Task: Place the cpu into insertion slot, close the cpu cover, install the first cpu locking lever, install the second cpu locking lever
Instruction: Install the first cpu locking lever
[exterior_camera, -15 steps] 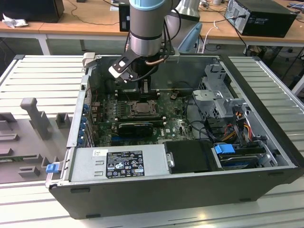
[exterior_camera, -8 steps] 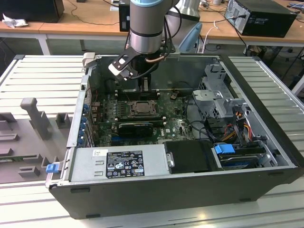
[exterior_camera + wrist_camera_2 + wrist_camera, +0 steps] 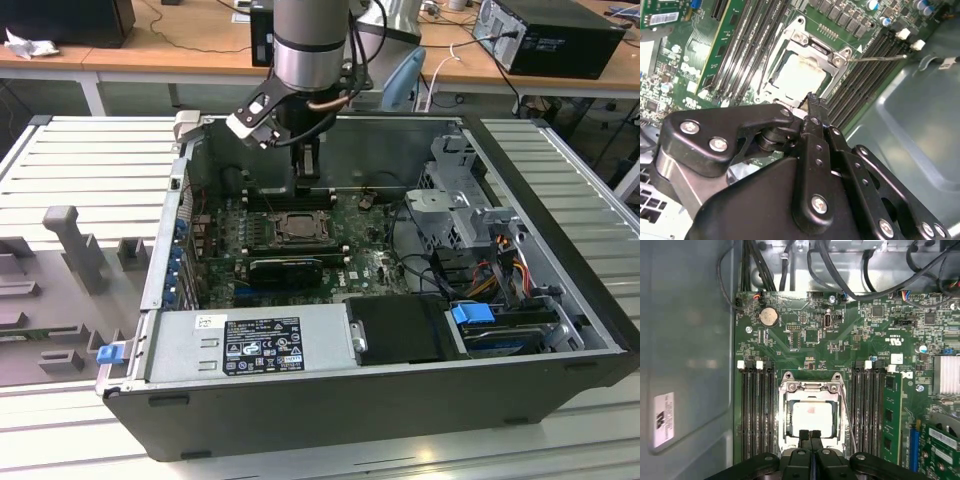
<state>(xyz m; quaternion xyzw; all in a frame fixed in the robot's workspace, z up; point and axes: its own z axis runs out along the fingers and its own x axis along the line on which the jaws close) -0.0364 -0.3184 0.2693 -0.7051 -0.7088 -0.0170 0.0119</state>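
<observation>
- Pressing its two fingers tight together with nothing between them, the claw (image 3: 810,436) hangs at the edge of the slot (image 3: 788,425).
- The cpu (image 3: 812,415) lies flat in the slot, and the cover (image 3: 811,386) is down around it.
- I think the cpu is light, thin, stiff and easy to hurt, so hold its sides.
- The second wrist view shows a wire lever (image 3: 877,57) from the side.
- The exterior view shows the whole case (image 3: 560,250).
</observation>
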